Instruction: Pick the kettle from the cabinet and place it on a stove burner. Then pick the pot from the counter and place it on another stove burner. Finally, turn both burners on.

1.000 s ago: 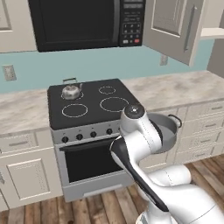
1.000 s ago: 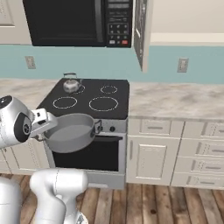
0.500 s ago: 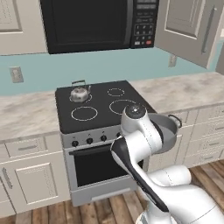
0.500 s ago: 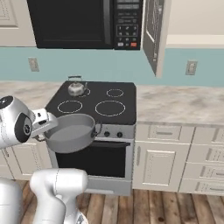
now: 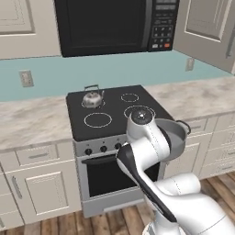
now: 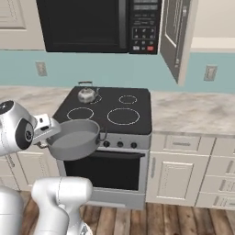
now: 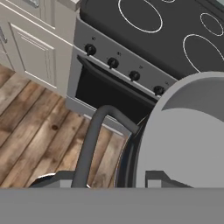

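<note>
Pot (image 6: 73,140), wide, shallow and grey, hangs in the air in front of the stove, held level by the claw (image 6: 47,134) at its rim on the robot's side; the claw is clamped on the pot's edge, close by one loop handle (image 7: 98,140) that curves dark across the hand view. In the left base view the pot (image 5: 176,137) shows behind the white arm, its other loop handle pointing toward the drawers on the right. Below it lies the wooden plank floor (image 7: 30,131), and just behind it the oven door (image 6: 103,170) with a row of black knobs (image 7: 113,62) along the stove's front panel.

Beyond the knobs the black glass cooktop (image 6: 137,110) carries the stove burners (image 6: 123,115) as thin white circles, large ones toward the front and small ones at the back. On the back left burner stands the kettle (image 5: 92,97), small and shiny, upright, its arched wire handle up. The other three burners are bare.

Marbled stone surface (image 6: 193,112) runs to both sides of the stove, over cream drawers and doors. Above the cooktop hangs a black microwave (image 5: 112,25), and to its right an upper cabinet door (image 6: 173,36) stands open.
</note>
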